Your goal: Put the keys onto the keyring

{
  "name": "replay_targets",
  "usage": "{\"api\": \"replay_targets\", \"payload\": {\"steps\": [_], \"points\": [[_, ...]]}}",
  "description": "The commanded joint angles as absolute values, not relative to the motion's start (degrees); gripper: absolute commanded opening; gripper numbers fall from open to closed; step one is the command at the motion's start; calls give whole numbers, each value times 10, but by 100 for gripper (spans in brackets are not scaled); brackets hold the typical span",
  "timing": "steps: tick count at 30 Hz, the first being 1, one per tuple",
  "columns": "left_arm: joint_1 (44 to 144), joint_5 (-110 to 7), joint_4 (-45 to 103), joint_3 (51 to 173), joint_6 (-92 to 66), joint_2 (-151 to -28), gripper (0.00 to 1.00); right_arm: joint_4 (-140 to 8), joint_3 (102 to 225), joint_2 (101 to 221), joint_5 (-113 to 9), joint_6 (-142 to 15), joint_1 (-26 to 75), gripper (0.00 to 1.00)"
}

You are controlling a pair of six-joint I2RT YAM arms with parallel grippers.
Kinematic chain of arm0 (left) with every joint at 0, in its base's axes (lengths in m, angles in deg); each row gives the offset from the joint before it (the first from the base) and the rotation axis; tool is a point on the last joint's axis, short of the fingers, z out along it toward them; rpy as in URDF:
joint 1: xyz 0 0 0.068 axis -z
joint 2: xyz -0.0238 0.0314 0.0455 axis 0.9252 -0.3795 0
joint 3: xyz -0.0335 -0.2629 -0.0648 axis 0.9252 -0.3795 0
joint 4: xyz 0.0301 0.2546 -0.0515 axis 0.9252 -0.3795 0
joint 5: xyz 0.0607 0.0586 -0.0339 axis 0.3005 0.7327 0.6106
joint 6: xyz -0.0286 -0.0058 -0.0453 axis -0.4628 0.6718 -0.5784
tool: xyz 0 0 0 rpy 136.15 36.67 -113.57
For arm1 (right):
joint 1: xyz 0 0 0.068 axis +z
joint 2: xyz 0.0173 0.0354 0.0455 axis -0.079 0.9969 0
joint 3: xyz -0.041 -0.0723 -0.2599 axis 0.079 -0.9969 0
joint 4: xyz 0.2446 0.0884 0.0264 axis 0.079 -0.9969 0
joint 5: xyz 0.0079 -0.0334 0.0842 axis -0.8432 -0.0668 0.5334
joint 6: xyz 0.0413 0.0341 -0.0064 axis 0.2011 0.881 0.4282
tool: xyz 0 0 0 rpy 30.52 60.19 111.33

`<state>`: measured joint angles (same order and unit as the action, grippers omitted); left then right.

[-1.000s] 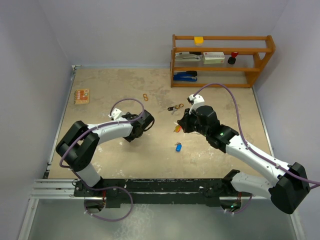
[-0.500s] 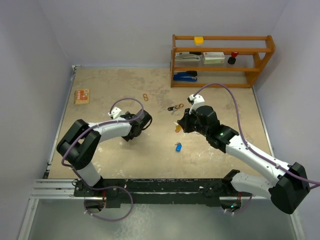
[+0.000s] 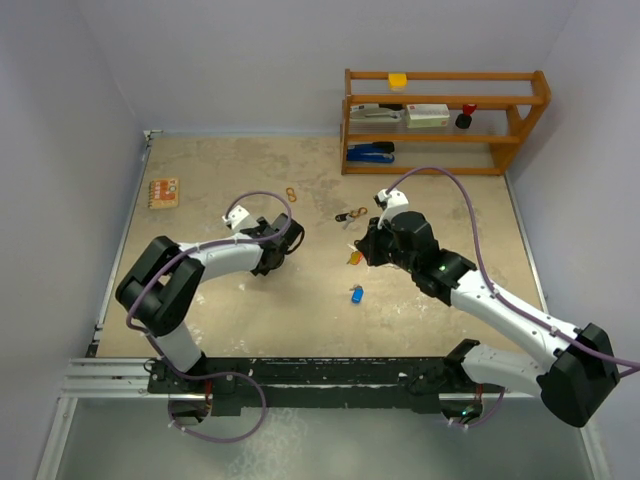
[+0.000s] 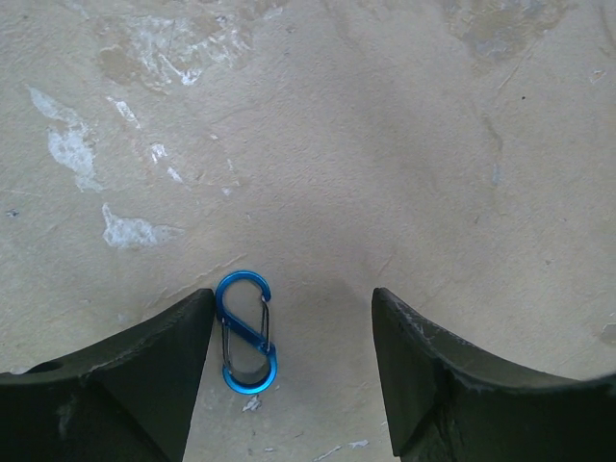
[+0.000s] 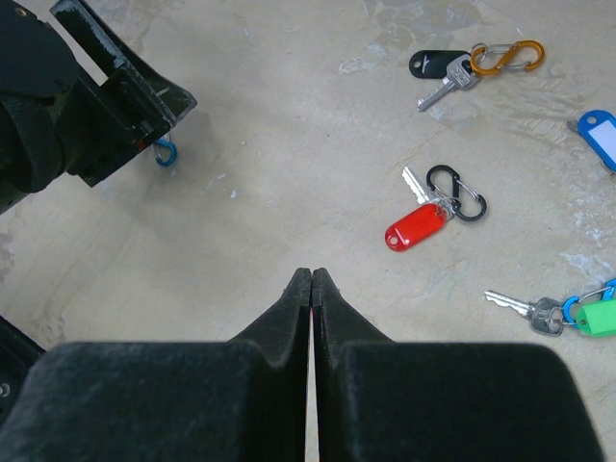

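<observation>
currently the step in hand appears to be the pick-up of a carabiner clip: the left gripper [image 4: 294, 313] is low over the table [image 4: 385, 144] with its jaws wide apart and nothing held. the blue carabiner clip [image 4: 245, 330] lies flat between the fingers, just beside the finger on the left of the wrist view and well clear of the other one. whether that finger touches the clip cannot be told

the right gripper [image 5: 311, 284] is fully closed, pads together, with nothing visible between them. it hovers above bare table near the keys. none of the keys is on the blue clip:
- red-tagged key [image 5: 416, 225], joined to a black carabiner [image 5: 458, 191], nearest the right gripper
- black-tagged key [image 5: 438, 65], beside an orange carabiner [image 5: 507, 58], farther off
- green-tagged key [image 5: 520, 306], at the edge of the right wrist view
- blue tag [image 5: 597, 128], partly cut off by the frame edge

next move, as judged: centre the left gripper on the clip so that both pads meet its long sides, then close. the clip is thin and flat on the surface, so the pads must reach table level or it is likely to slip out. the right gripper must open before it can take a key
</observation>
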<state>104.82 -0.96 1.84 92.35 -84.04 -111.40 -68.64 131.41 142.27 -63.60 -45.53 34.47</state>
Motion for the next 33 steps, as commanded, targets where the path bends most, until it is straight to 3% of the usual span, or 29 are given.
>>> {"api": "replay_targets", "payload": {"steps": [1, 13, 33], "points": [[1043, -26, 71, 926, -790, -1128, 63, -668, 1313, 1423, -651, -453, 348, 0], [1043, -69, 135, 939, -712, -1145, 62, -669, 1312, 1420, -654, -452, 348, 0], [1043, -40, 81, 917, -654, -1113, 62, -669, 1309, 1414, -655, -451, 348, 0]]}}
